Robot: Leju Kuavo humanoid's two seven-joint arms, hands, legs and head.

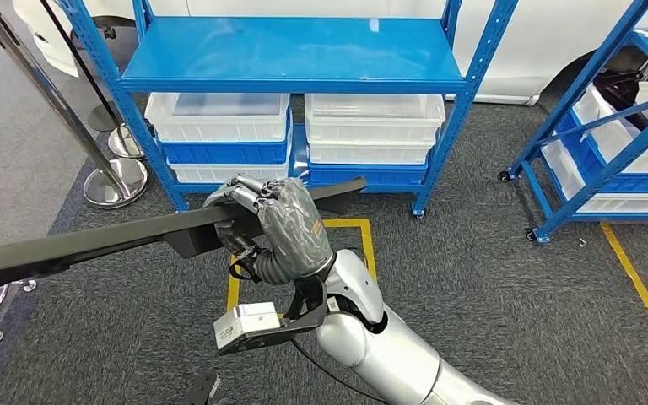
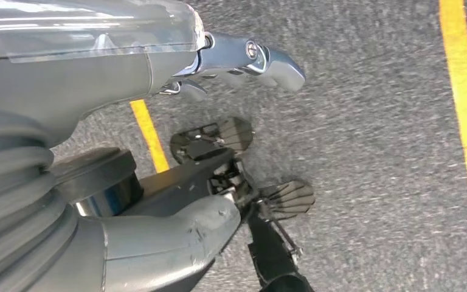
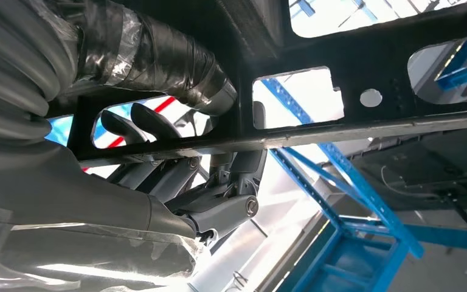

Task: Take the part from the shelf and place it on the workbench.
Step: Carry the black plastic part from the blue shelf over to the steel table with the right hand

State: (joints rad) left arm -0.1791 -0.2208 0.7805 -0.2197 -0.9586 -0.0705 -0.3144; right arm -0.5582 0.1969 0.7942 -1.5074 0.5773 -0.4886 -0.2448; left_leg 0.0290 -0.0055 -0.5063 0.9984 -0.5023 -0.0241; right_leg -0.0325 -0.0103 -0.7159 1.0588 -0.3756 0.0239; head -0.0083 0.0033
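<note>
The part (image 1: 93, 240) is a long black metal frame with cut-outs, held roughly level across the left half of the head view, above the grey carpet. My right hand (image 1: 283, 224), wrapped in dark tape, grips it near its right end, fingers curled over the bar. The right wrist view shows the part (image 3: 365, 121) from underneath, with my right hand (image 3: 176, 182) closed around its rail. My left hand (image 2: 158, 67) hangs over the floor, fingers apart and holding nothing.
A blue shelf (image 1: 295, 51) stands straight ahead, its upper board bare, with two stacks of white and blue bins (image 1: 219, 118) on a lower level. A second blue shelf (image 1: 607, 126) is at the right. Metal stanchion posts (image 1: 114, 181) stand at the left. Yellow floor lines (image 1: 363, 228) mark the carpet.
</note>
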